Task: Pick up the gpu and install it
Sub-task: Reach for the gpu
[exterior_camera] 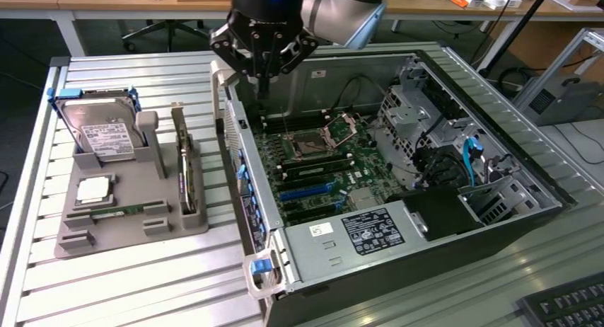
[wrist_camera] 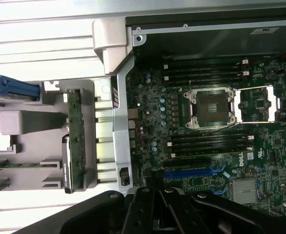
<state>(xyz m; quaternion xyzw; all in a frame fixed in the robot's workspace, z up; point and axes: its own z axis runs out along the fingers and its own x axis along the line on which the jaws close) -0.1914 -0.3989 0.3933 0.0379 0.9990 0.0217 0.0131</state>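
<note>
The gpu (exterior_camera: 186,164) stands on its edge in a slot of the grey holder (exterior_camera: 123,235), to the exterior view's left of the open computer case (exterior_camera: 312,242). In the wrist view the gpu (wrist_camera: 74,136) shows its green board edge and a black and silver end. My gripper (exterior_camera: 260,86) hangs above the case's back left corner, over the motherboard's edge. Its fingers are shut together with nothing between them. It is apart from the gpu, farther back and toward the exterior view's right.
The holder also carries a silver hard drive (exterior_camera: 104,132) in a blue caddy, a processor (exterior_camera: 93,190) and a RAM stick (exterior_camera: 118,211). Inside the case lie the motherboard's open socket (wrist_camera: 210,108) and blue card slots (wrist_camera: 194,171). A keyboard (exterior_camera: 566,306) sits at the front right.
</note>
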